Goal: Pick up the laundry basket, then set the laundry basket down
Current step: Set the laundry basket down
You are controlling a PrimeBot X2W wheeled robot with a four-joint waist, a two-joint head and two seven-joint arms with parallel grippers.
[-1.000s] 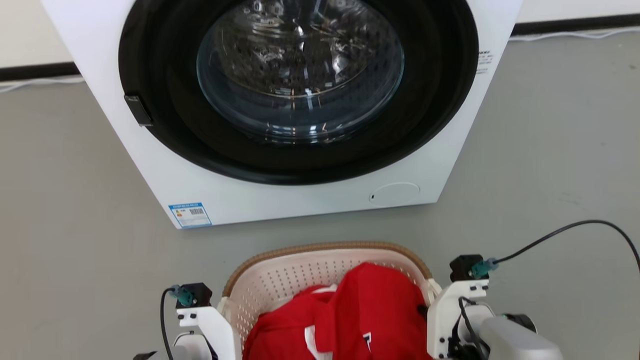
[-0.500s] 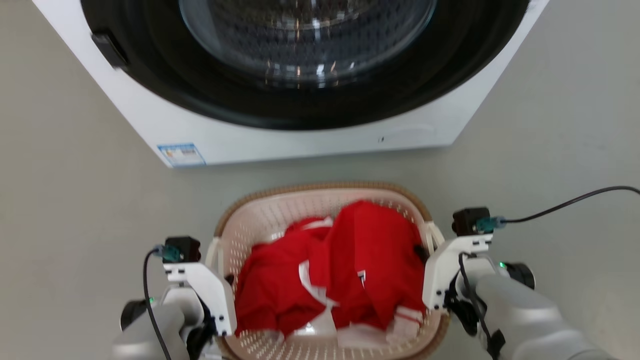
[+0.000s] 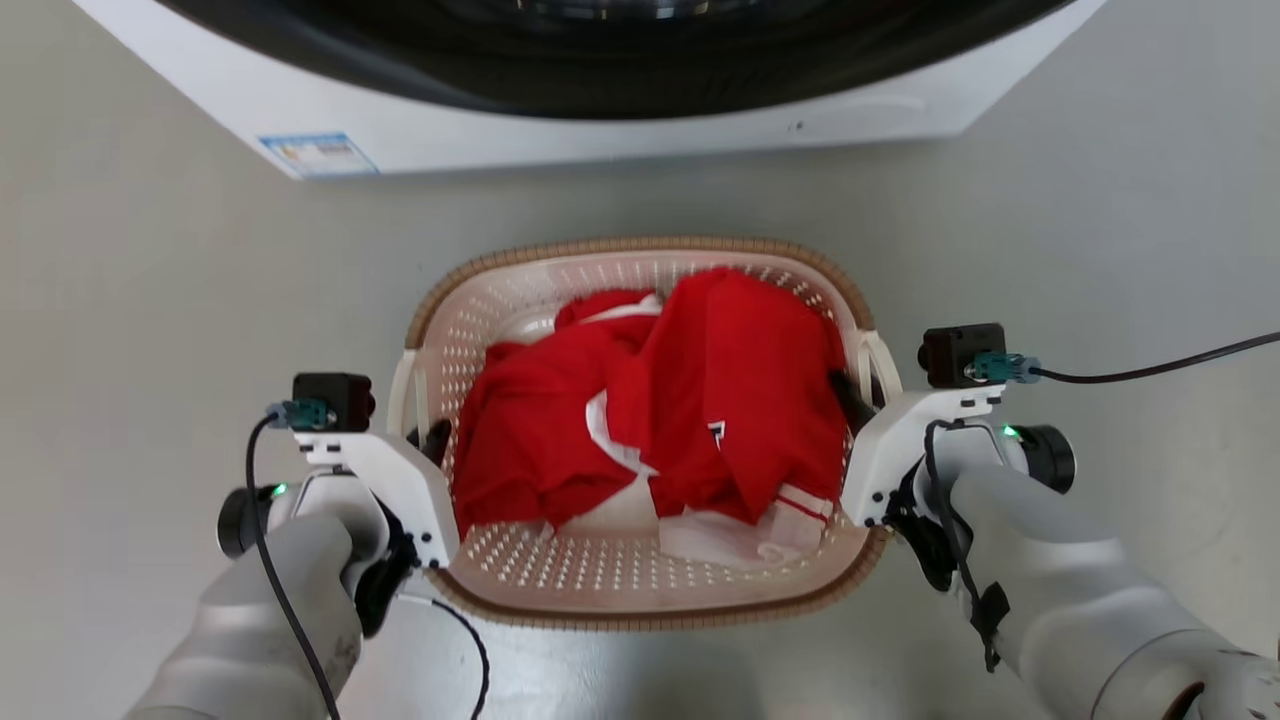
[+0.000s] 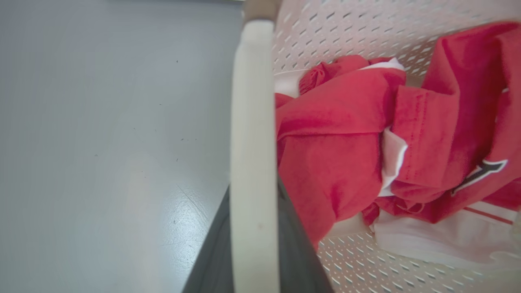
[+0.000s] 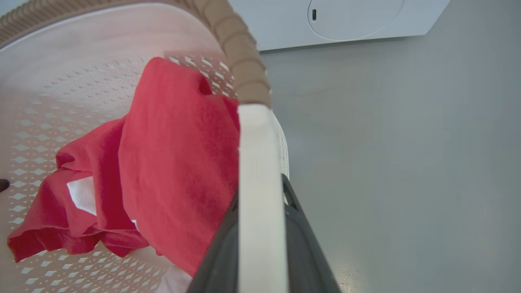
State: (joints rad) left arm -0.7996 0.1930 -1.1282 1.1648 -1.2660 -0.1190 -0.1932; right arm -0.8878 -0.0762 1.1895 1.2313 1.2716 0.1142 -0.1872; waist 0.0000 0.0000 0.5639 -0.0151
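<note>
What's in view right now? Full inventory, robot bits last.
laundry basket: 1, cream, brown rim, in front of washing machine
red clothing: count unclear, red, heaped in basket
white cloth: 1, white, under red heap
washing machine: 1, white, black door ring, top of head view
label: 1, blue-white, washer's lower left corner
floor: grey, all around
cables: 2, black, at the wrists
forearms: 2, pale grey, head view's lower corners
left pincer: 1, dark, clamped on basket's left handle
right pincer: 1, dark, clamped on basket's right handle
</note>
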